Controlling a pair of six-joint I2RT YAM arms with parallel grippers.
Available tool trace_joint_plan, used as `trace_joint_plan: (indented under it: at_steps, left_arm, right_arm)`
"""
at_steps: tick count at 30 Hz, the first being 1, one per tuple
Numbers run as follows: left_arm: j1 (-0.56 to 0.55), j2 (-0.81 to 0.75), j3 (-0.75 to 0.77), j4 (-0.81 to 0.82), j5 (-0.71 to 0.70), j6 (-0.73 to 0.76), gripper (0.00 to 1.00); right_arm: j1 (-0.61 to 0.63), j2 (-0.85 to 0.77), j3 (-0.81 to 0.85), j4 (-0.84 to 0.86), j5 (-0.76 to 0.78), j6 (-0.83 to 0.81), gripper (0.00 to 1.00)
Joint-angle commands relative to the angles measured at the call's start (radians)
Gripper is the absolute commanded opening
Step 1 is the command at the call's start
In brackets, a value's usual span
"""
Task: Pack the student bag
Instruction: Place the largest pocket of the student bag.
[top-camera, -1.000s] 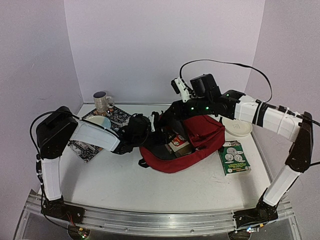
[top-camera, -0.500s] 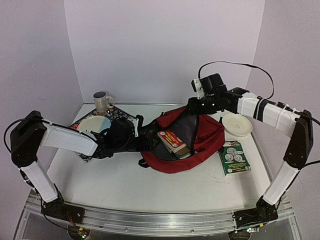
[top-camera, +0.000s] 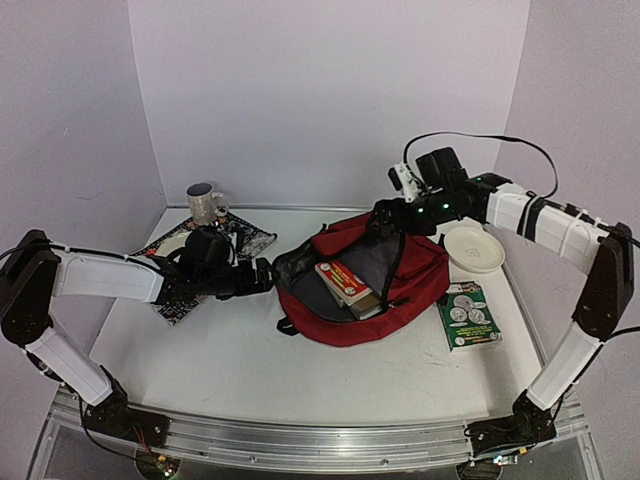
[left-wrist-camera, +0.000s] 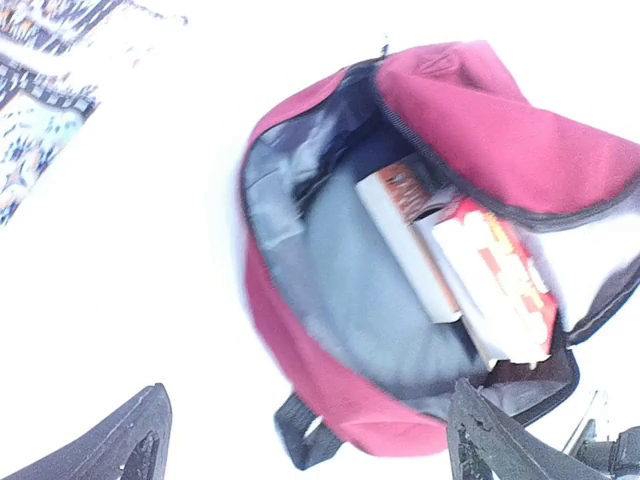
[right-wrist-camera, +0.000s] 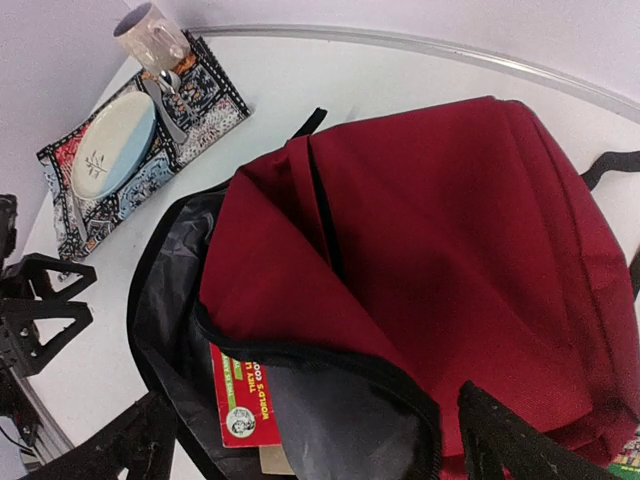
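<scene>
The student bag (top-camera: 415, 265), dark red with grey lining, lies on its back mid-table with its mouth gaping to the left. Two books (top-camera: 346, 284) rest inside it, one with a red cover (right-wrist-camera: 240, 400). My left gripper (top-camera: 262, 276) hovers open just left of the mouth, holding nothing. In the left wrist view the bag's red rim (left-wrist-camera: 330, 380) and the books (left-wrist-camera: 480, 280) show between the wide fingers (left-wrist-camera: 130, 440). My right gripper (top-camera: 386, 214) is open above the bag's far edge, looking down on the red flap (right-wrist-camera: 480, 230).
A green coin book (top-camera: 467, 315) lies right of the bag, with a white plate (top-camera: 475, 250) behind it. A patterned placemat (top-camera: 232, 236) at the left carries a pale plate (right-wrist-camera: 112, 145), a spoon and a mug (top-camera: 205, 203).
Both grippers opened wide and pulled away from the bag's mouth, the left arm withdrawing leftward, the right lifting back to the right. The flap fell open and the books show.
</scene>
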Motion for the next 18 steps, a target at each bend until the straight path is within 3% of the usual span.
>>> trace_joint_plan:
  at_steps: [1, 6, 9, 18]
  left_arm:
    - [0.001, 0.006, -0.017, -0.039, 0.086, 0.003, 0.97]
    - [0.001, 0.033, -0.011, -0.038, 0.148, 0.004, 0.96]
    - [0.000, 0.032, -0.004, -0.037, 0.176, 0.024, 0.96]
    - [-0.012, 0.007, -0.032, -0.040, 0.242, 0.084, 0.95]
  right_arm:
    - [-0.086, -0.120, -0.067, -0.063, -0.101, -0.031, 0.98]
    - [-0.164, -0.183, -0.164, -0.079, -0.087, -0.025, 0.98]
    - [-0.271, -0.211, -0.245, -0.076, -0.068, -0.030, 0.98]
    - [-0.529, -0.137, -0.401, -0.061, -0.024, 0.021, 0.89]
